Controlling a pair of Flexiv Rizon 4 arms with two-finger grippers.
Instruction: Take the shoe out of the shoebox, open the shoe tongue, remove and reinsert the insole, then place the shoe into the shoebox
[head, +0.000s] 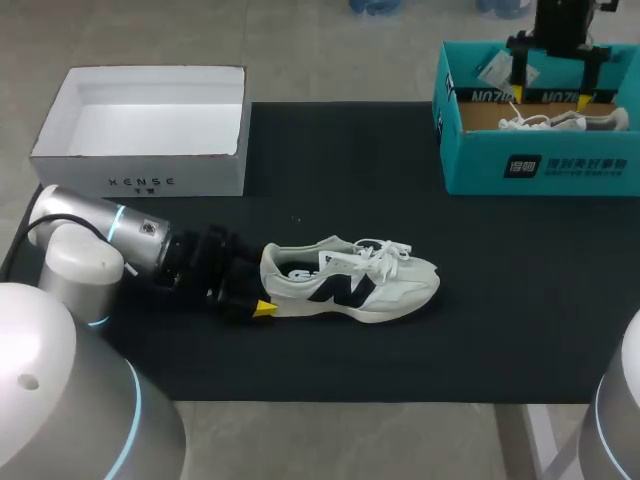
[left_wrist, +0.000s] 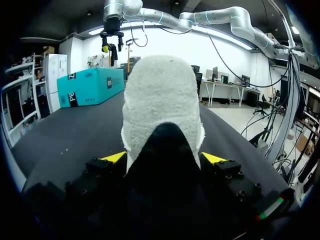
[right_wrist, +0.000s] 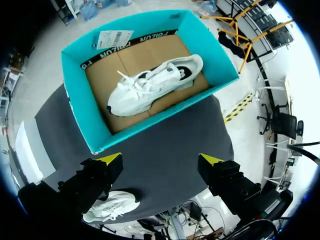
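Black mat (head: 300, 160): shoe (head: 350, 282) at centre, left gripper (left_wrist: 163, 158) open around heel from 9 o'clock. Right gripper (right_wrist: 160, 158) open, empty, over teal box (head: 540, 165) at 1 o'clock. Light, soft upper; stiff heel likely grips best.

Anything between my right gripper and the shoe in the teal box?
Nothing visible. The right gripper hangs with open fingers above the open teal cardboard shoebox, and the white lace-up sneaker lies uncovered on its brown floor.
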